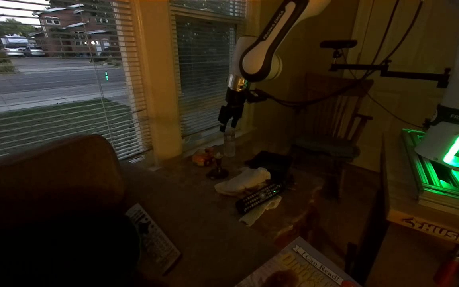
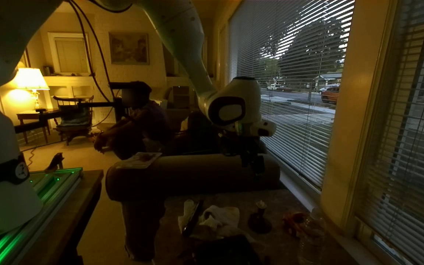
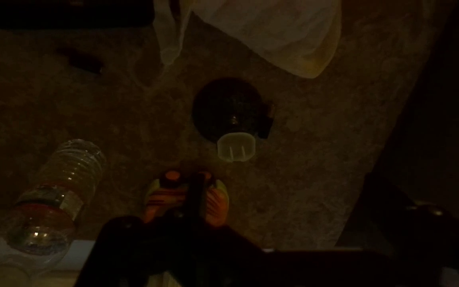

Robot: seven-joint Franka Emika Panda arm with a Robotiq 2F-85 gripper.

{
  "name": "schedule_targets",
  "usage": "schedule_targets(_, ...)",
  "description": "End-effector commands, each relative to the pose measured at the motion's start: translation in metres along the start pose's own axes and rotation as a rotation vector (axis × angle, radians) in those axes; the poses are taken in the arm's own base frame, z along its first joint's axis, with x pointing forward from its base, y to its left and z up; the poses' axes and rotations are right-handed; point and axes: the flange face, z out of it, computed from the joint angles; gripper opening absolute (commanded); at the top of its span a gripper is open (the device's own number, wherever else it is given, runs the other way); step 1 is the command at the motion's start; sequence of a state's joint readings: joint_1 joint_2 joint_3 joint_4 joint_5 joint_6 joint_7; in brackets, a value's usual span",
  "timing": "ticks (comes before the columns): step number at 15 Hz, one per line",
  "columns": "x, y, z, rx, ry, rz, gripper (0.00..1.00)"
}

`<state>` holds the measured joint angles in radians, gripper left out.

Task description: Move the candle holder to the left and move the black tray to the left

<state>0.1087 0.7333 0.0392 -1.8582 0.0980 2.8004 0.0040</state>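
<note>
The dark candle holder [image 1: 218, 171] with a short pale candle stands upright on the table. It also shows in an exterior view [image 2: 260, 222] and in the wrist view [image 3: 227, 103], seen from above. The black tray [image 1: 271, 160] lies beyond the white cloth; part of it also shows in an exterior view [image 2: 226, 252] and at the top left of the wrist view [image 3: 62, 14]. My gripper [image 1: 228, 128] hangs above the table, apart from both. In the wrist view the gripper [image 3: 283, 177] has its fingers wide apart with nothing between them. It is very dark.
A clear bottle [image 3: 60, 199] and an orange toy [image 3: 217, 205] stand near the candle holder by the window. A white cloth [image 1: 245, 181] and a black remote [image 1: 259, 198] lie nearby. A sofa arm [image 2: 197, 169] borders the table; a person [image 2: 142, 121] sits beyond.
</note>
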Motion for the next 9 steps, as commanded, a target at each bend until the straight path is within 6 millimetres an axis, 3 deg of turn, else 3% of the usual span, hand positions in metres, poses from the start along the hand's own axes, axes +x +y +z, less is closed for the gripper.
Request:
schedule_targets(1, 0.002, -0.002, 0.024, -0.03, 0.01, -0.047, 1.0)
schedule_targets(4, 0.004, -0.007, 0.034, -0.019, 0.038, -0.027, 1.0)
schedule_targets(9, 0.009, -0.033, 0.042, 0.01, 0.084, 0.125, 1.0)
